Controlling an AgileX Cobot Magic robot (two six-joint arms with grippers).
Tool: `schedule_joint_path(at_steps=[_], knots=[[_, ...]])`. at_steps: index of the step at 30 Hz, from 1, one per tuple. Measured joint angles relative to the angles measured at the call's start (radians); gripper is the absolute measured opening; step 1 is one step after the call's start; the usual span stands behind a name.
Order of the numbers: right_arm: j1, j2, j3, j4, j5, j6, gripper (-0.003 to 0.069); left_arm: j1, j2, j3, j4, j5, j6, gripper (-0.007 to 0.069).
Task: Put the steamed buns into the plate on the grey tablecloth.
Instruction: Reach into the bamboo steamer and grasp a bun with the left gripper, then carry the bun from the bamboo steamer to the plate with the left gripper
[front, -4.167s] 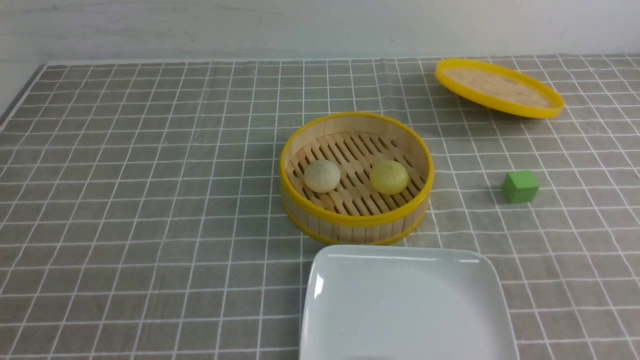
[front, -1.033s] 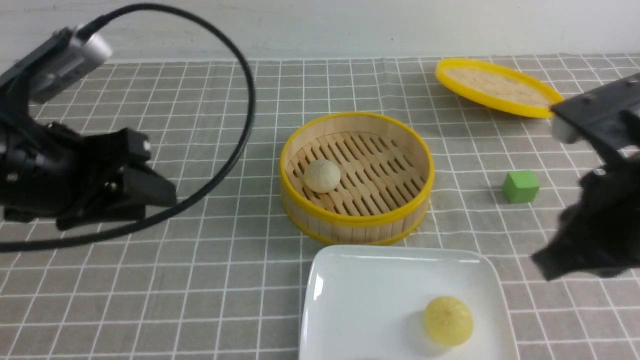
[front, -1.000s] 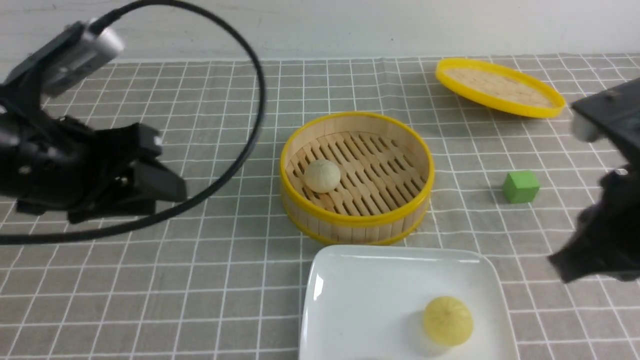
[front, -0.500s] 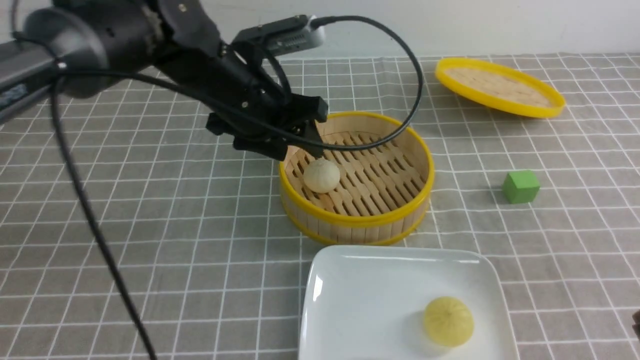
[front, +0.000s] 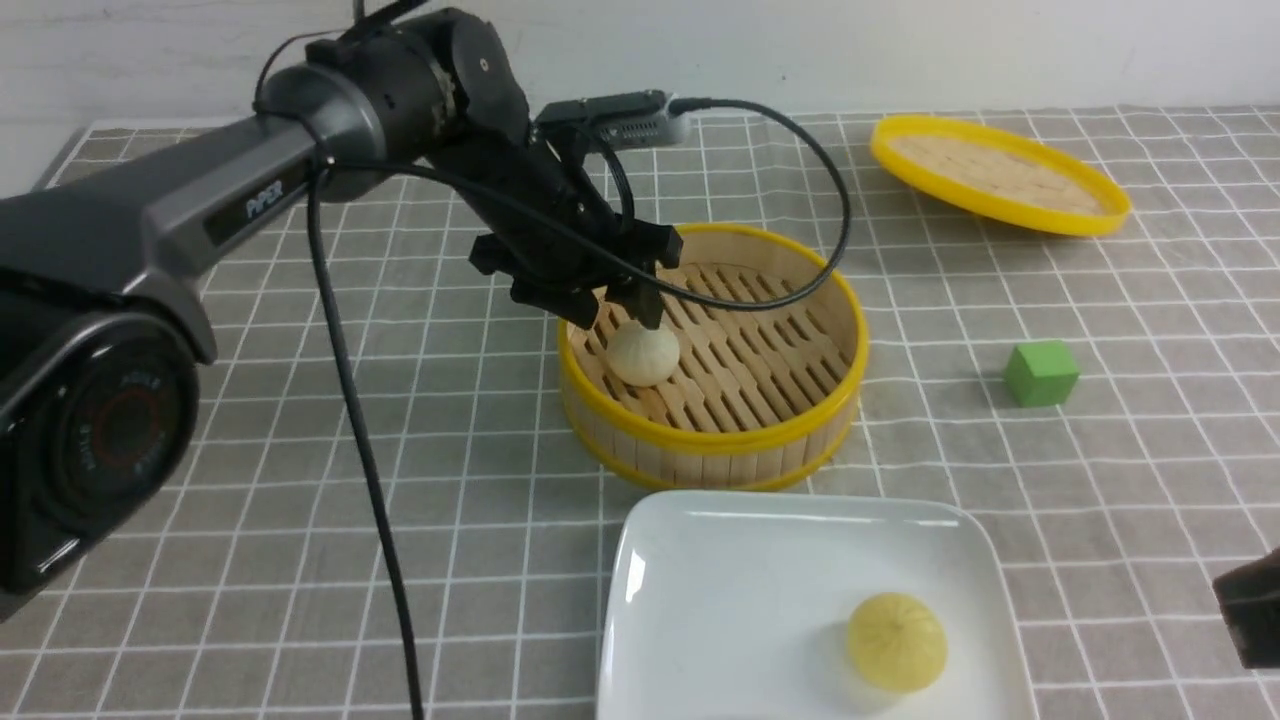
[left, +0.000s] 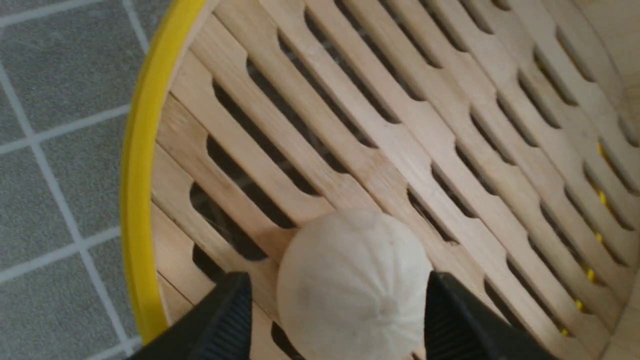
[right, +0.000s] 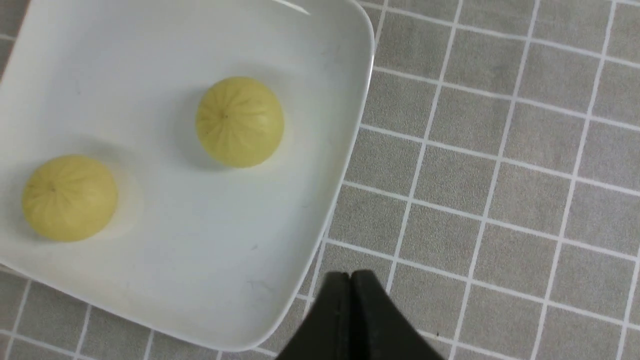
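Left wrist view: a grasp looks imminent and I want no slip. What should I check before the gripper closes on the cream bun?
1. Left gripper open: ok.
2. Cream bun between its fingers: ok.
3. Fingers low enough on the bun: cannot tell.
4. Lid off the steamer: ok.
5. Room on the plate beside the two yellow buns: ok.
6. Right gripper shut, off the plate: ok.
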Motion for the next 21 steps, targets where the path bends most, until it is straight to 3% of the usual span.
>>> schedule_joint_path(at_steps=[2,8,10,13,21], knots=[[0.000,0.000,0.000,0.000,-0.020,0.002,-0.0004,-0.002,0.008,-0.001,0.002,-0.011,0.000,0.0430],[0.000,0.000,0.005,0.000,-0.053,0.002,0.0000,-0.042,0.029,-0.003,0.050,-0.048,0.000,0.0211],[0.000,0.000,0.008,0.000,-0.053,0.002,0.0000,-0.050,0.028,-0.014,0.059,-0.036,0.000,0.0101],[0.000,0.000,0.009,-0.002,-0.053,0.002,0.0001,-0.050,0.018,-0.041,0.070,0.028,0.000,0.0033],[0.000,-0.108,-0.044,-0.125,0.016,0.002,0.0002,-0.050,-0.214,-0.154,0.062,0.285,0.005,0.0026]])
